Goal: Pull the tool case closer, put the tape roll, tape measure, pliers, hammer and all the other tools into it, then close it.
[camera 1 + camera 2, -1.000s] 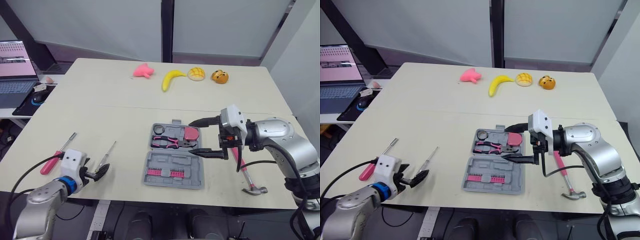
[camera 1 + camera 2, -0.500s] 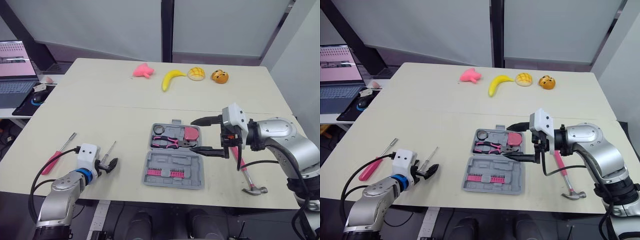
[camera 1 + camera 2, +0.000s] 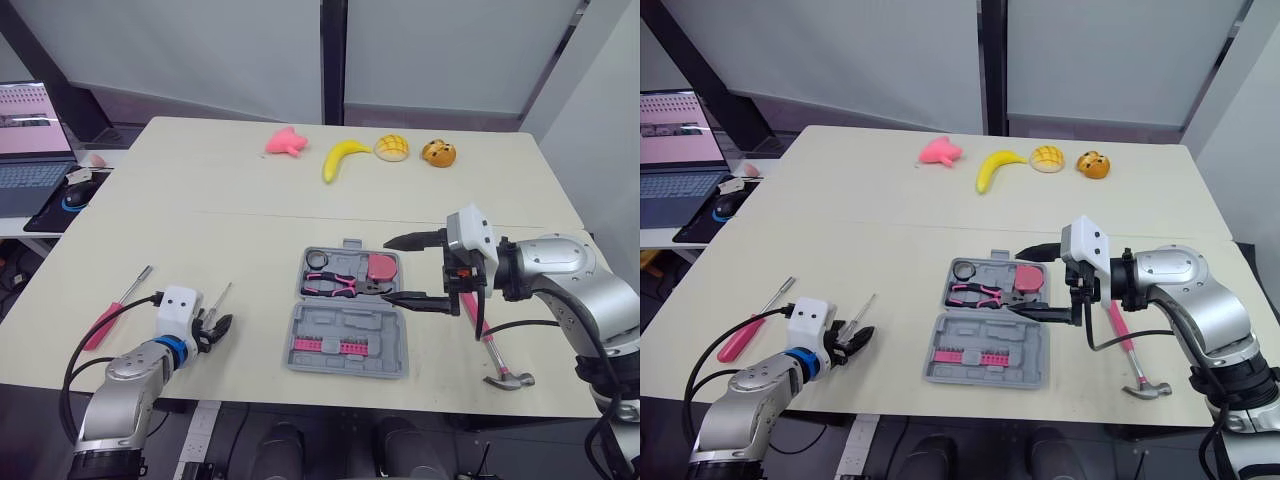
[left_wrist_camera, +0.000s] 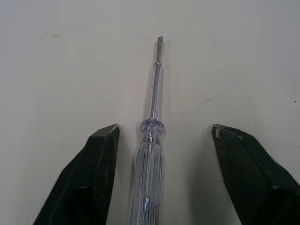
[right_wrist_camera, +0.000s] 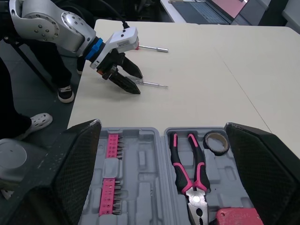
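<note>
Tool case (image 3: 350, 322) open, three tools outside it

Your left gripper (image 4: 164, 129) sits low at the near left of the table (image 3: 200, 210), spread wide with nothing held. From the head camera it covers the handle of the clear screwdriver (image 4: 150, 159), and you see just the shaft poking out beyond the fingertips. The left wrist view gives you what that hides. The handle lies between the two fingers, closer to one than the other, with a bare strip of table on each side, so neither pad touches it. The red screwdriver (image 3: 105, 322) lies just to the left, apart from the gripper.

Your right gripper (image 3: 405, 270) hangs at the right edge of the tool case, jaws far apart and empty. The case lies flat on the front half of the table, near its middle. Its far half holds the tape roll (image 5: 215, 142), the pliers (image 5: 187, 173) and the tape measure (image 5: 236, 218). The right wrist view lays these out plainly, along with the row of pink bits (image 5: 110, 187) in the near half. The hammer (image 3: 508, 380) lies on the table just right of the case, under your right forearm, head toward the near edge.
</note>
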`<action>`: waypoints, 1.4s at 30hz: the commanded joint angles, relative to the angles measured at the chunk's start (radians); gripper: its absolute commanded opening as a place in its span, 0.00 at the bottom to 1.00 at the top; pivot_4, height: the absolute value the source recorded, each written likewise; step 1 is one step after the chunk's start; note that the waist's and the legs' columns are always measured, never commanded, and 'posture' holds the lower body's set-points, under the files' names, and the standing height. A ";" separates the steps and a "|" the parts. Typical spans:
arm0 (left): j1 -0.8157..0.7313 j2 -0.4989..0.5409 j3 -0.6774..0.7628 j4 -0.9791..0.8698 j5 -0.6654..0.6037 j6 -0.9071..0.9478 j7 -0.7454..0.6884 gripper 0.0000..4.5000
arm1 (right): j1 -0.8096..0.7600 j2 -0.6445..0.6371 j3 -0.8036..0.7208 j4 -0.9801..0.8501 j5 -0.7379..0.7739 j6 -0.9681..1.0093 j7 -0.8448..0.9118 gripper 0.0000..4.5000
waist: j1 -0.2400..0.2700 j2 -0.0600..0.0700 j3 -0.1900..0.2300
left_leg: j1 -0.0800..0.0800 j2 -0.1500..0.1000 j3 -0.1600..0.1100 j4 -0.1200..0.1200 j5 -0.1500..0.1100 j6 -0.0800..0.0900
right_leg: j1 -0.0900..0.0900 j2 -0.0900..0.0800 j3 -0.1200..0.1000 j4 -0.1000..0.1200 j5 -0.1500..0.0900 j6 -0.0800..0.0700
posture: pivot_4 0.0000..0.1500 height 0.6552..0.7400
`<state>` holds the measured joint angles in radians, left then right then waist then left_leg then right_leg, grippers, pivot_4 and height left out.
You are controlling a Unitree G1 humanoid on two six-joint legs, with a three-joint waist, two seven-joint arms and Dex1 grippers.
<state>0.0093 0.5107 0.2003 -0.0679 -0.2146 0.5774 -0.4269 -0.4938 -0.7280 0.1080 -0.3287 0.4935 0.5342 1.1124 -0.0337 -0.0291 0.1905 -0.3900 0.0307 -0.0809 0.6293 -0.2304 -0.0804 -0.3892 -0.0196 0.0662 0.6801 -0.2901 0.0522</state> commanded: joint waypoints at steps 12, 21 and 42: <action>-0.005 0.029 0.013 0.014 0.024 -0.015 0.001 0.05 | 0.007 -0.015 -0.022 -0.019 -0.008 -0.035 0.006 1.00 | 0.000 0.000 0.000 | 0.000 0.000 0.000 0.000 0.000 0.000 | 0.000 0.000 0.000 0.000 0.000 0.000 | 1.00 1.00; 0.007 0.236 0.018 -0.068 -0.021 -0.084 -0.239 0.05 | 0.008 -0.048 -0.021 -0.053 -0.001 -0.041 0.050 1.00 | 0.001 0.000 0.000 | -0.001 0.000 0.000 0.000 0.000 0.000 | 0.000 0.000 0.000 -0.001 0.000 0.000 | 1.00 1.00; -0.493 0.337 -0.529 -0.192 0.052 -0.083 -0.712 0.05 | 0.125 -0.148 -0.027 -0.187 -0.065 0.020 -0.034 1.00 | 0.001 0.001 0.001 | -0.003 0.000 0.000 0.000 0.000 0.000 | -0.001 0.001 0.000 -0.002 0.000 0.000 | 1.00 1.00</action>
<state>-0.4587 0.8572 -0.2975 -0.2576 -0.1989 0.5147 -1.1307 -0.3699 -0.8575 0.0998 -0.4785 0.4383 0.5475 1.0904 -0.0330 -0.0281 0.1916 -0.3933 0.0303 -0.0807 0.6294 -0.2305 -0.0804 -0.3904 -0.0188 0.0662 0.6784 -0.2905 0.0527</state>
